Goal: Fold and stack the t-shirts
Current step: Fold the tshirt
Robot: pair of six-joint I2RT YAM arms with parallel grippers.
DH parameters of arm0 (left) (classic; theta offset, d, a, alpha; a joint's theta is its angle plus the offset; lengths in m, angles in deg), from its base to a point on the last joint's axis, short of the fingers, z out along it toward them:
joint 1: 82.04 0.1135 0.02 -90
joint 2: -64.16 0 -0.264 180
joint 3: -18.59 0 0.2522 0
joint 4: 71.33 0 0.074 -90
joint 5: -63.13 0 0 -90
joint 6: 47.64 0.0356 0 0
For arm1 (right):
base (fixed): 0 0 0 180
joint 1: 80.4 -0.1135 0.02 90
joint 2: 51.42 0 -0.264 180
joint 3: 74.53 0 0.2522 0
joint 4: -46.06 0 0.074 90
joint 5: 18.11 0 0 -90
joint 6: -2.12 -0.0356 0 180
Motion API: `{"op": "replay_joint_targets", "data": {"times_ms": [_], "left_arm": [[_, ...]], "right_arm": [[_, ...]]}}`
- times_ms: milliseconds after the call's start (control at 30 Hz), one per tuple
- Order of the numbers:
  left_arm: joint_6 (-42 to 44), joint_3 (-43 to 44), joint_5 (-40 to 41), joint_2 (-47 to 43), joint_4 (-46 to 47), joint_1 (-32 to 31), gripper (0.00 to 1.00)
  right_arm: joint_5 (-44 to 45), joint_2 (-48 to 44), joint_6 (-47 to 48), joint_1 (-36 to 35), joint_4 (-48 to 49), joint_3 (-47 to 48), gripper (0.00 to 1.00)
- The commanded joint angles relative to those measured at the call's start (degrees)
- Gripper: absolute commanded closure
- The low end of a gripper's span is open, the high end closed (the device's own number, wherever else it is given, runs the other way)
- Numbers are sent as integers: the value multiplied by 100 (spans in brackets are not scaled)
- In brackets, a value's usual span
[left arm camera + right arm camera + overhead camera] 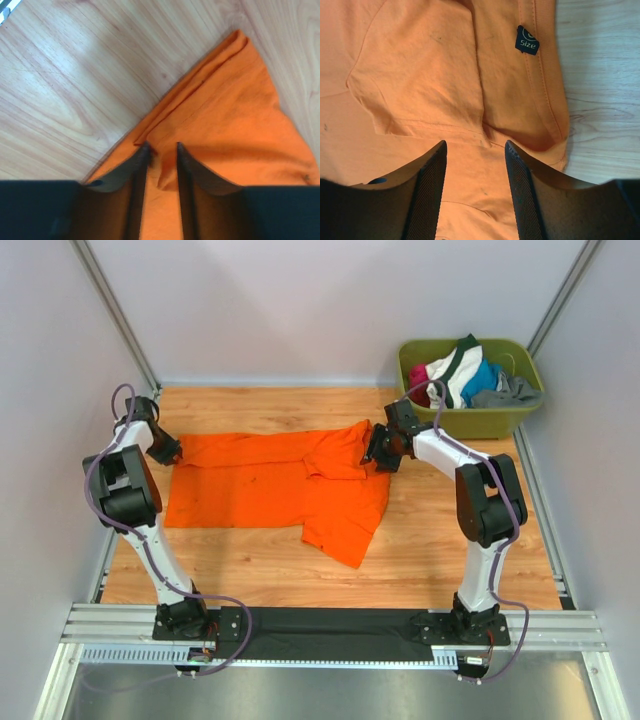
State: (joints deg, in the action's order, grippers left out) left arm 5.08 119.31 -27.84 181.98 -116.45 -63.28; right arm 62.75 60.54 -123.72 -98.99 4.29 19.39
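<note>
Spanning two grippers: one orange t-shirt on a wooden table.

Wooden table (450, 560), underneath both grippers. Orange t-shirt (260, 490), lying flat between them, one corner under the left gripper (162, 150), collar end under the right gripper (475, 145). Olive-green tub (470, 420), beyond the right gripper and off to its right, holding bundled clothes (465, 375). Left gripper's fingers (142, 165) drawn near each other with a ridge of orange cloth between; whether they pinch it cannot be told. Right gripper's fingers part open, just above the shirt. Dark size label (527, 40), ahead of the right fingertips on the collar.
</note>
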Motion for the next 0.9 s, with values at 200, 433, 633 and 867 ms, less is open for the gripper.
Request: {"op": "replay_joint_targets", "data": {"times_ms": [200, 433, 633, 867], "left_arm": [[54, 111, 88, -101, 147, 40, 100], [300, -109, 88, -356, 437, 31, 100], [441, -293, 88, -540, 639, 31, 100], [493, -276, 88, -541, 595, 31, 100]], "right_arm": [[-210, -201, -178, -180, 278, 61, 48], [132, -227, -178, -224, 6, -26, 51], [194, -114, -126, -250, -29, -18, 53], [168, 45, -117, -303, -47, 26, 58]]}}
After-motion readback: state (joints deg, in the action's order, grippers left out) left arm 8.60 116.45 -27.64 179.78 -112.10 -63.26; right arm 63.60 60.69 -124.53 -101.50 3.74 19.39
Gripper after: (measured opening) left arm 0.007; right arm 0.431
